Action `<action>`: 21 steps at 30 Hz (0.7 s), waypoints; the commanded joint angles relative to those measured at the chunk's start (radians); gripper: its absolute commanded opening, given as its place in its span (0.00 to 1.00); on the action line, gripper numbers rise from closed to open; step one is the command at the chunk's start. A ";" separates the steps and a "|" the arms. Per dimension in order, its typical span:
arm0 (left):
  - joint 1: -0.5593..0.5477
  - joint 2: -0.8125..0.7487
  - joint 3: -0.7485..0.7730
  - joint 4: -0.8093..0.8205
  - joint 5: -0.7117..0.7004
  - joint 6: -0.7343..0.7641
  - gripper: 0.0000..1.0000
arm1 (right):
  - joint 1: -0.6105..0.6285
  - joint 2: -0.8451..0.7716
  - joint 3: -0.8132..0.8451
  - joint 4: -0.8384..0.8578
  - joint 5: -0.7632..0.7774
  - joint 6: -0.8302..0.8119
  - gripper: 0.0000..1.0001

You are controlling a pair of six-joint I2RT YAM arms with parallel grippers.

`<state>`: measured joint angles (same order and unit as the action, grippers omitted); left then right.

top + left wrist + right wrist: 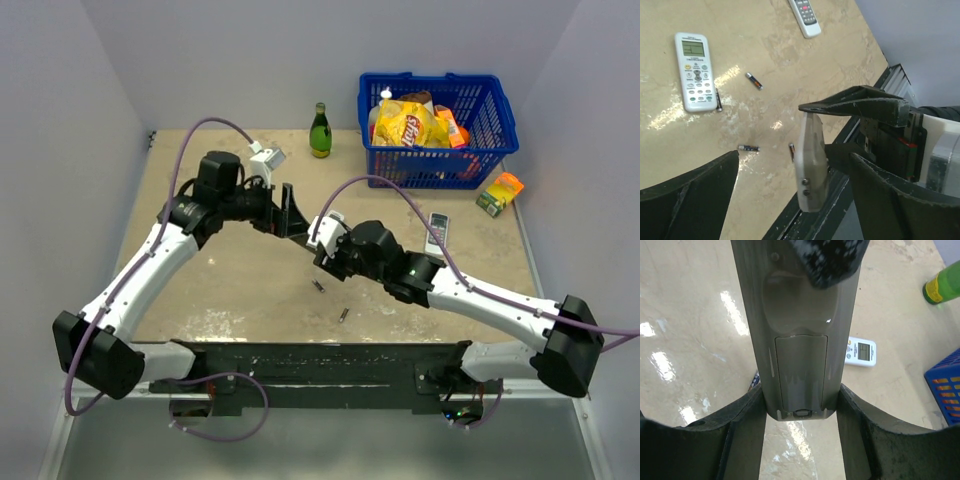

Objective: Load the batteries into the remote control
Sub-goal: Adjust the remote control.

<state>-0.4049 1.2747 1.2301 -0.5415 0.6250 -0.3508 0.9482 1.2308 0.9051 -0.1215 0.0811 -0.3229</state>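
My right gripper (800,390) is shut on the remote control (799,340), gripping its lower end by the two long edges above the table. Its plain grey back faces the camera, with the battery cover (802,372) closed. In the left wrist view the remote (810,160) shows edge-on, held between the right gripper's fingers (860,102). My left gripper (794,154) is open, its jaws wide on either side of the remote. One of its fingers (827,260) overlaps the remote's upper back. Several batteries lie loose on the table (753,81) (748,148) (791,150) (319,286) (343,315).
A white remote with a screen (694,70) (860,351) lies on the table with a battery (718,100) beside it. Another remote (437,232) (805,15) lies to the right. A blue basket (500,140), a green bottle (320,131) and an orange box (500,194) stand at the back.
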 commanded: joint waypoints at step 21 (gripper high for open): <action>-0.064 0.034 -0.115 0.115 0.085 -0.011 0.57 | 0.044 0.012 0.043 -0.015 0.120 -0.077 0.00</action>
<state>-0.4660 1.3338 1.1213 -0.5072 0.7029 -0.3130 0.9833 1.2575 0.9123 -0.1711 0.1703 -0.3836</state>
